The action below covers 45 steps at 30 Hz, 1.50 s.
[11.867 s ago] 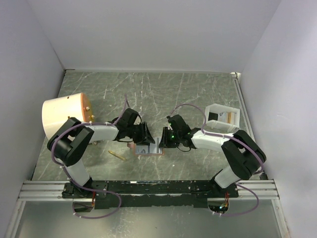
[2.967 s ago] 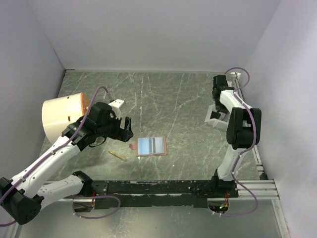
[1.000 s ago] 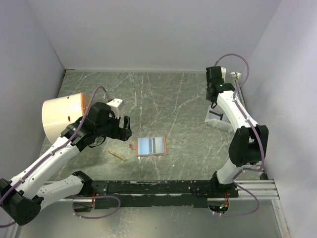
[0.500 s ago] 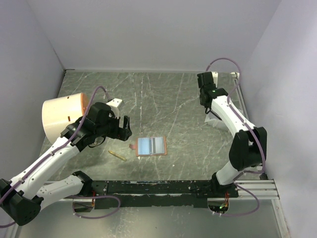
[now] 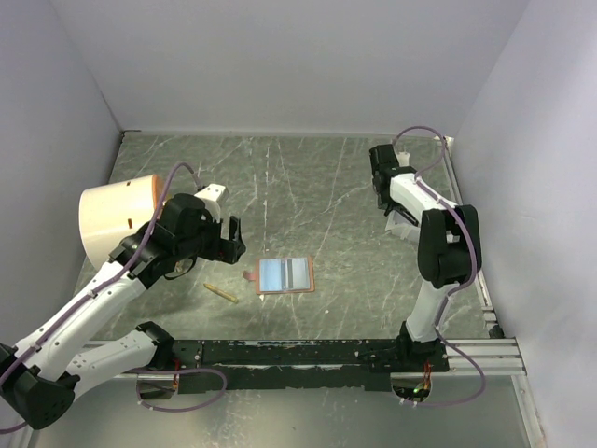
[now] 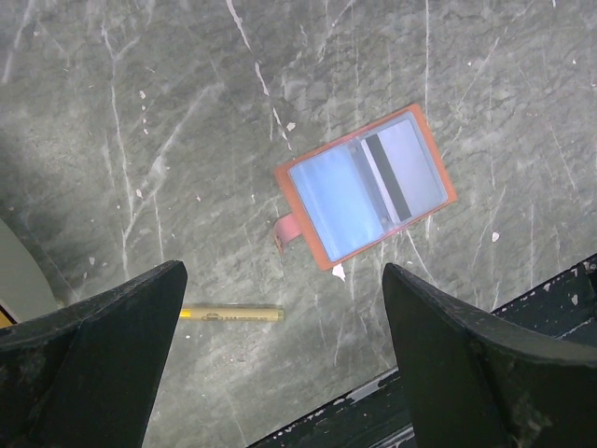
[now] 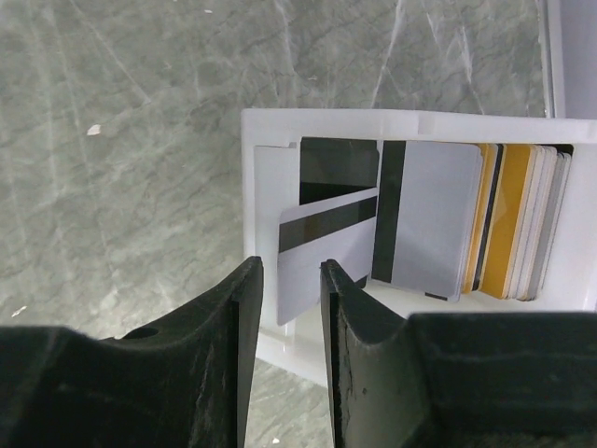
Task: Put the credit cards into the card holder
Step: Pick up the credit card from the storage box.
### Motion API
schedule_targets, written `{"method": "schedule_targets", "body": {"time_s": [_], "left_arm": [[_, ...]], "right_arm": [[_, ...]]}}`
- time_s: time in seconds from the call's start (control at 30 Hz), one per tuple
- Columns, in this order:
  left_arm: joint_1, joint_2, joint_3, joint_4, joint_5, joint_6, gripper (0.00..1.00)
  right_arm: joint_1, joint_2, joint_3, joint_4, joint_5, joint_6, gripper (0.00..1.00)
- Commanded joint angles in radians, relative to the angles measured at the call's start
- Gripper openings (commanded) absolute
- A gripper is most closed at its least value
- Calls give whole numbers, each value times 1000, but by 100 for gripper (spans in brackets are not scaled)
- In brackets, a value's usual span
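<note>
Over white plastic tray (image 7: 392, 117): right fingers (image 7: 215, 373) narrowly parted, empty | left fingers (image 6: 93, 373) wide, empty, above flat red-orange card holder (image 6: 301, 207)

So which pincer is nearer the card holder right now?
Left. The left pincer hovers just beside the card holder; the right pincer is far off over the white tray.

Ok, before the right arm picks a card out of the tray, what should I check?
1. Right gripper jaws apart at the white tray: ok.
2. Tilted striped card lined up with the gap: ok.
3. That card gripped: not ok.
4. Card holder open flat, face up: ok.
5. Free slot left in it: cannot tell.
6. Left gripper open, off the holder: ok.
</note>
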<state>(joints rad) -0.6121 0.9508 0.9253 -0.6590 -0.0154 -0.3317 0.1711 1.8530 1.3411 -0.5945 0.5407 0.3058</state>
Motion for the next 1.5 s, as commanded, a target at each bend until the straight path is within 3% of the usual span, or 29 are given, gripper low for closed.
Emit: {"method": "schedule_targets", "body": {"time_s": [0.0, 0.2, 0.43, 0.7, 0.9, 1.2, 1.47], "left_arm": [[5, -22, -5, -5, -30, -8, 98], [5, -18, -6, -7, -33, -6, 98], [5, -14, -6, -3, -30, -2, 98], [6, -21, -2, -2, -22, 1, 98], [6, -95, -15, 51, 35, 41, 97], [6, -252, -103, 262, 239, 118, 92], [6, -143, -43, 217, 381, 160, 89]], "right_arm": [[-21, 33, 30, 23, 20, 23, 31], [-22, 53, 35, 23, 38, 16, 24], [-22, 20, 42, 0, 66, 5, 1], [-20, -95, 84, -88, 101, -7, 0], [-2, -210, 107, -110, 43, -13, 0], [108, -378, 64, -88, -240, -77, 0], [238, -526, -141, 74, -700, -89, 0]]}}
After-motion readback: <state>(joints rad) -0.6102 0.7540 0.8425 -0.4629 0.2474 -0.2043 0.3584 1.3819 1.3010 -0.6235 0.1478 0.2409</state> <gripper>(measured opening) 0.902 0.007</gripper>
